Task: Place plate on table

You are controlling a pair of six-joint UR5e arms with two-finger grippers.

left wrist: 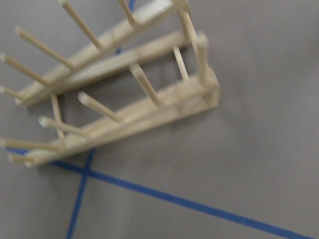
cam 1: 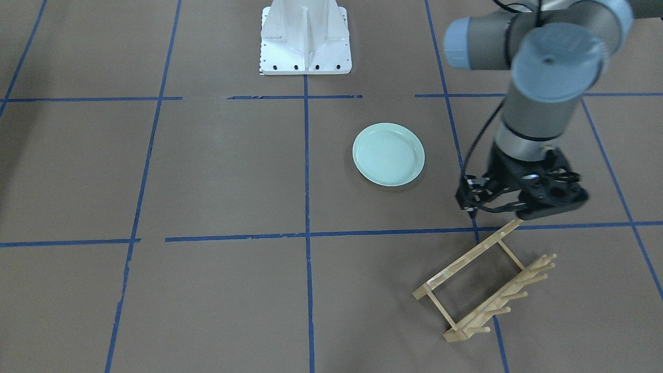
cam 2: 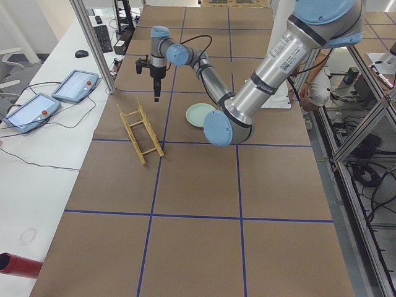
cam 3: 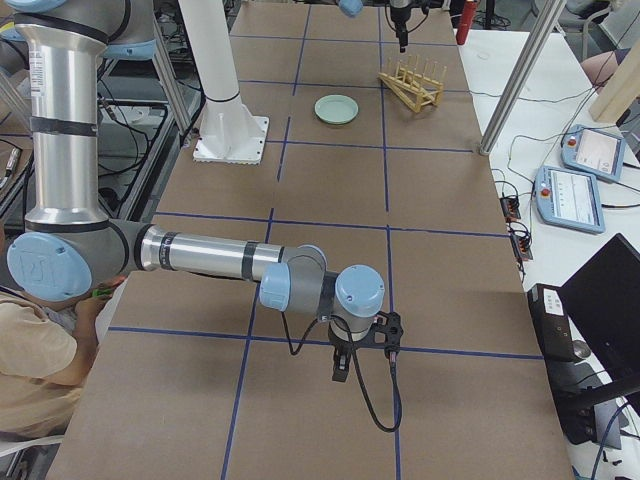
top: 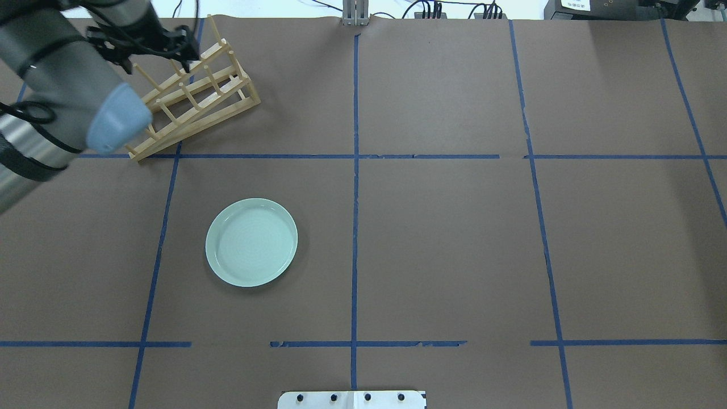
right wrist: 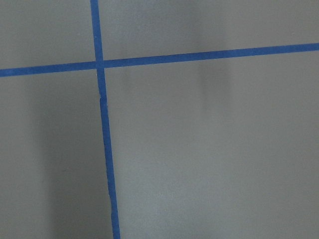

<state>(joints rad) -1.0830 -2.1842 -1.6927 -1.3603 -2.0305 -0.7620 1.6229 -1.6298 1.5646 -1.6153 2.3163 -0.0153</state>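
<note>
The pale mint-green plate lies flat on the brown paper table, right side up, with nothing touching it. It also shows in the overhead view. My left gripper hangs above the near end of the light wooden peg rack, well away from the plate; it is open. The left wrist view shows only the rack, blurred. My right gripper hovers over bare table far from the plate; it is open.
The rack stands slanted at the far left of the table in the overhead view. The white robot base is at the robot's edge. Blue tape lines cross the paper. Tablets and cables lie beyond the table's far edge.
</note>
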